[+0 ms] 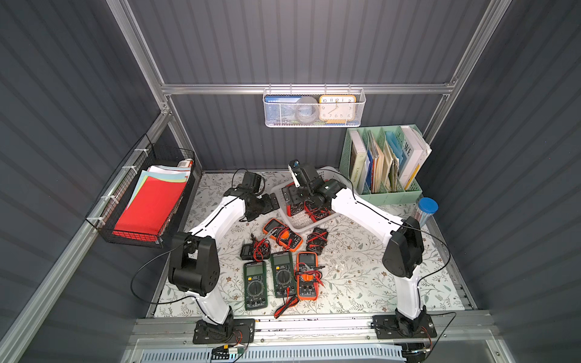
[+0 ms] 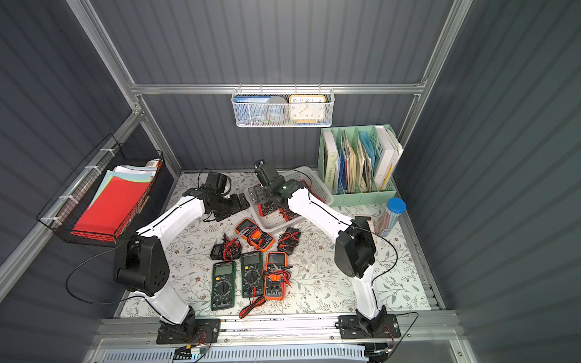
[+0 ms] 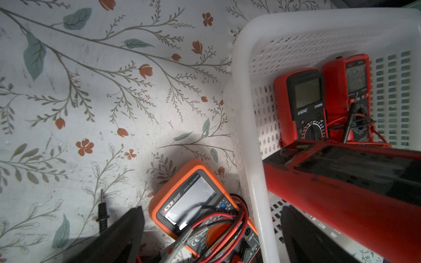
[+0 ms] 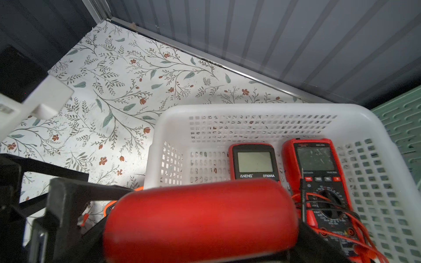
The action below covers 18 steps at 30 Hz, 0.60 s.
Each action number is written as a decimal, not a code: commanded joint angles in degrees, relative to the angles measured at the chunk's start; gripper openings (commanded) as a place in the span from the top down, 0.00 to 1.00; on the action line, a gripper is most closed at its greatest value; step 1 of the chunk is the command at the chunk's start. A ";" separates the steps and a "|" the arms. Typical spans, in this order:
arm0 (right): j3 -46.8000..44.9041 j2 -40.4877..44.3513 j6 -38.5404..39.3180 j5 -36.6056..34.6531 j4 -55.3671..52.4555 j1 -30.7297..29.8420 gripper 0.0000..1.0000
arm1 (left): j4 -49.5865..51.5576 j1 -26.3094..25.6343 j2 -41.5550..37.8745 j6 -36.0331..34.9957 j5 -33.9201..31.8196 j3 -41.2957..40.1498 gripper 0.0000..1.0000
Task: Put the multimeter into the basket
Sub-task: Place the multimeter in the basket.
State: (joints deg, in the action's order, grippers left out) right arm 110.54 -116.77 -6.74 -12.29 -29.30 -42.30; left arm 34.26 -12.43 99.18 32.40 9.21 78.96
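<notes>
Over basket (image 4: 250, 109), right pincer (image 1: 294, 201) outstretched, clasping multimeter (image 4: 200, 218)

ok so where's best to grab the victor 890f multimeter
Probably best: grip the Victor 890F multimeter across its long edges at the display end, coming straight down. It lies flat, face up, and its coiled test leads cover the dial end.

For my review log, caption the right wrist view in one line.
A blurred red multimeter fills the foreground over a white perforated plastic basket holding two red multimeters.
</notes>
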 commanded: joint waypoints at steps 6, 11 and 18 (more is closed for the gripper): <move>12.89 -12.34 -3.06 0.97 -7.62 1.82 0.01 | 0.80 0.27 0.49 0.03 0.15 1.55 0.01; 22.07 -21.49 -4.88 1.62 -10.29 3.21 0.01 | 1.42 0.23 0.71 -0.15 -0.05 1.55 0.01; 29.46 -31.92 -4.75 4.88 -10.29 4.86 0.01 | 1.38 0.25 1.79 0.10 -0.03 3.66 0.01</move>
State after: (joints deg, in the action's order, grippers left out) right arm 136.84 -144.44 -11.16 -9.30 -35.33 -37.87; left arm 34.92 -12.43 99.77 32.40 9.19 79.96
